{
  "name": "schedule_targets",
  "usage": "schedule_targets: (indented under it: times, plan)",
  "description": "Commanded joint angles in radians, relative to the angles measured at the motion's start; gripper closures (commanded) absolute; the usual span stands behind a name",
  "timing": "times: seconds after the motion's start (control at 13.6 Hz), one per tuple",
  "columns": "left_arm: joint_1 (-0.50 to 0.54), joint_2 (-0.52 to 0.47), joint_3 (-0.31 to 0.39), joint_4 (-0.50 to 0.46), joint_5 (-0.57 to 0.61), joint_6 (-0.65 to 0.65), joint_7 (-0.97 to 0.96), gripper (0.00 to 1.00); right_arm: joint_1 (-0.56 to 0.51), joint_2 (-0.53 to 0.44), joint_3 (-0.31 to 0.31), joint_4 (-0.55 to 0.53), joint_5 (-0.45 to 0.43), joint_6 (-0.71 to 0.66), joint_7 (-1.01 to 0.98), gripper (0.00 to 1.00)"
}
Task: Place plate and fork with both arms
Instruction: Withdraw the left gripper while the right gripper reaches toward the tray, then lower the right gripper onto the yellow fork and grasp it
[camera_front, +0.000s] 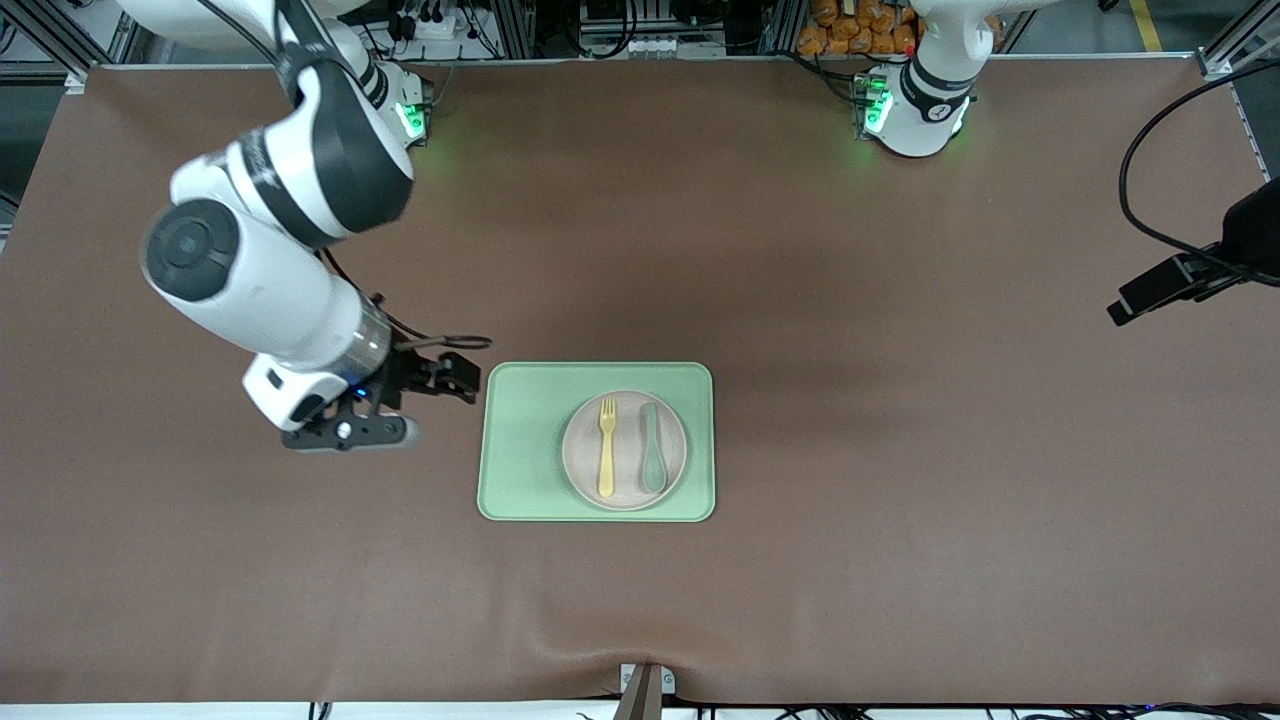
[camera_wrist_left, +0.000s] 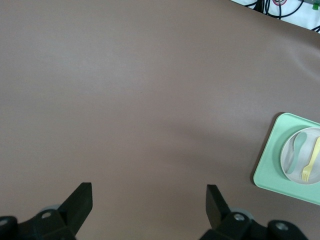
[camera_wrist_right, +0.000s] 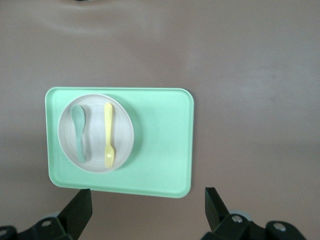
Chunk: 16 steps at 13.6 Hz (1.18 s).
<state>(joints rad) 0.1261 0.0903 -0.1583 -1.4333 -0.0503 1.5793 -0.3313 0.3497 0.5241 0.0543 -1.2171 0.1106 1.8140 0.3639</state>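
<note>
The pale speckled plate (camera_front: 628, 472) lies on the light green tray (camera_front: 525, 440) at mid-table. The pale yellow fork (camera_front: 606, 448) lies on the plate beside a grey-green spoon (camera_front: 653, 448). My right gripper (camera_front: 455, 378) is open and empty, high over bare table just beside the tray's edge toward the right arm's end. In the right wrist view the open gripper (camera_wrist_right: 148, 197) faces the tray (camera_wrist_right: 160, 140), plate (camera_wrist_right: 122, 130) and fork (camera_wrist_right: 108, 135). My left gripper (camera_front: 1150, 295) waits open and empty over the table's edge at the left arm's end. It (camera_wrist_left: 149, 192) sees the tray (camera_wrist_left: 272, 165) and fork (camera_wrist_left: 311, 160) far off.
Brown cloth covers the table (camera_front: 900, 450). A black cable (camera_front: 1135, 190) loops near the left gripper. A small clamp (camera_front: 645, 685) sits at the table edge nearest the front camera. The arms' bases (camera_front: 915, 100) stand at the edge farthest from it.
</note>
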Motion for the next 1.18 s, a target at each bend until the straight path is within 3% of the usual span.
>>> schedule_targets:
  times: [0.0,0.59,0.88,1.1]
  plan:
    - [0.004,-0.047,-0.010,-0.053,0.021,0.002,0.015,0.00,0.046,0.141,-0.013,0.146,-0.003,0.042,0.067,0.00]
    - [0.003,-0.046,-0.013,-0.053,0.021,0.002,0.031,0.00,0.137,0.365,-0.014,0.146,-0.080,0.318,0.117,0.01]
    - [0.003,-0.046,-0.017,-0.059,0.021,-0.004,0.031,0.00,0.169,0.430,-0.014,0.151,-0.078,0.380,0.154,0.20]
    - [0.001,-0.047,-0.018,-0.061,0.021,-0.005,0.031,0.00,0.198,0.442,-0.016,0.145,-0.097,0.375,0.201,0.27]
